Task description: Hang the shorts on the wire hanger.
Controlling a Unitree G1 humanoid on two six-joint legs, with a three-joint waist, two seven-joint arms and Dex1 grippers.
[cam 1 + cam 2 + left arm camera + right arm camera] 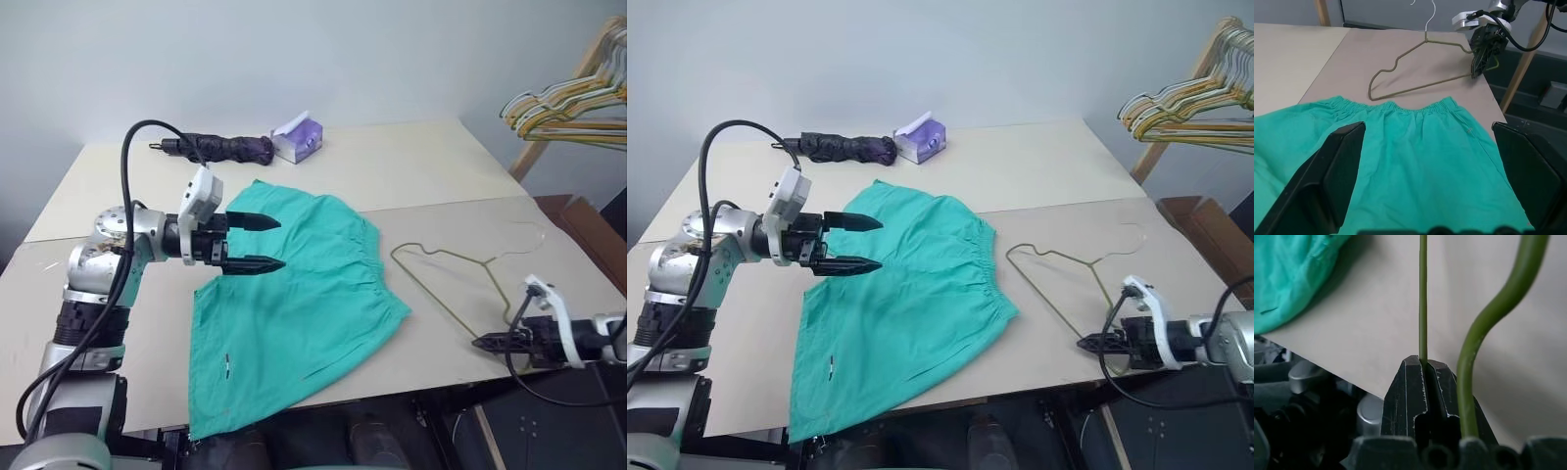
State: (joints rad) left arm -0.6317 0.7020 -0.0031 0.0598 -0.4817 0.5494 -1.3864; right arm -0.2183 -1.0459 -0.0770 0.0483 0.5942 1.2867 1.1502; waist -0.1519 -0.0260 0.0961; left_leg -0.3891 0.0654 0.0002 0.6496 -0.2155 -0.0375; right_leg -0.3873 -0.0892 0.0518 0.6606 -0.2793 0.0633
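My right gripper (1085,343) is clamped on the hanger (460,279) at the table's (431,176) near right edge. The shorts (294,304) lie flat just left of it, waistband towards the wire. My left gripper (263,243), jaws wide and empty, hovers over the shorts' far leg (clearly the nearer arm for picking them up).

Silver arms, black cables, black-fingered left claw (257,243), white wrist cameras

Likely lab or test room: bare beige table (441,166), plain wall, rack of hangers (573,106).
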